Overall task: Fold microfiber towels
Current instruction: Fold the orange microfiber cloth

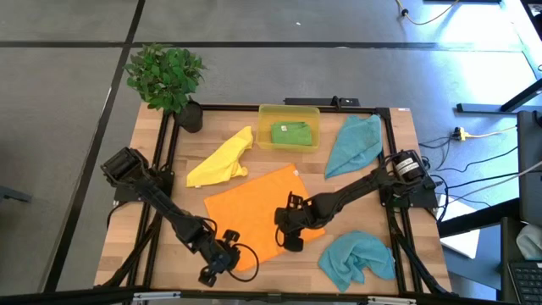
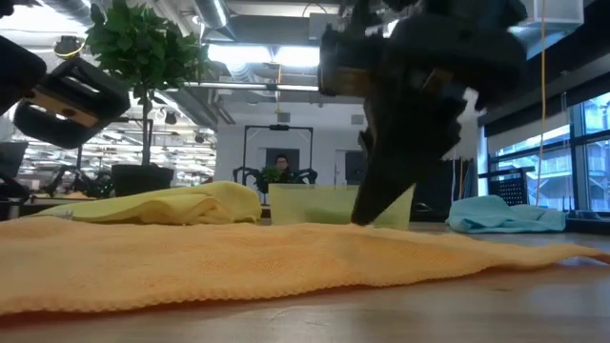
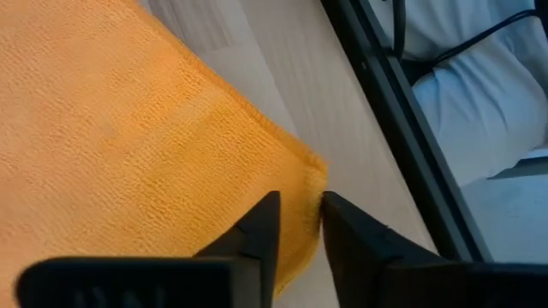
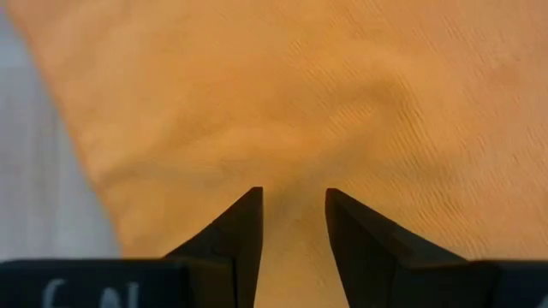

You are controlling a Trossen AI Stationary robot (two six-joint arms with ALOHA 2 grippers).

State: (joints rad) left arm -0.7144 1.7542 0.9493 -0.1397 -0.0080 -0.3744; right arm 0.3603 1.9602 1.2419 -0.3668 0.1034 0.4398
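Observation:
An orange towel [image 1: 250, 207] lies spread flat in the middle of the table. My left gripper [image 1: 222, 257] is at its near corner [image 3: 310, 175]; it is open, one finger over the cloth and one over the bare wood [image 3: 300, 214]. My right gripper [image 1: 292, 235] is open over the towel's right part [image 4: 291, 201], where a low wrinkle runs up to the gap. A yellow towel [image 1: 222, 159] lies crumpled at the far left. A green towel [image 1: 292, 132] sits in a bin. One teal towel [image 1: 354, 144] lies at the far right, another [image 1: 357, 258] at the near right. My left gripper slants down at the orange towel's near corner hem [image 3: 312, 184], its fingers astride the edge; whether they touch the cloth I cannot tell. My right gripper slants down over the towel's wrinkle [image 4: 295, 171]; whether its fingertips [image 2: 364, 217] touch the cloth I cannot tell.
A translucent yellow bin [image 1: 289, 113] stands at the far middle, and a potted plant [image 1: 166, 74] at the far left corner. A black frame [image 1: 279, 108] runs round the table. Bare wood [image 1: 279, 275] shows along the near edge.

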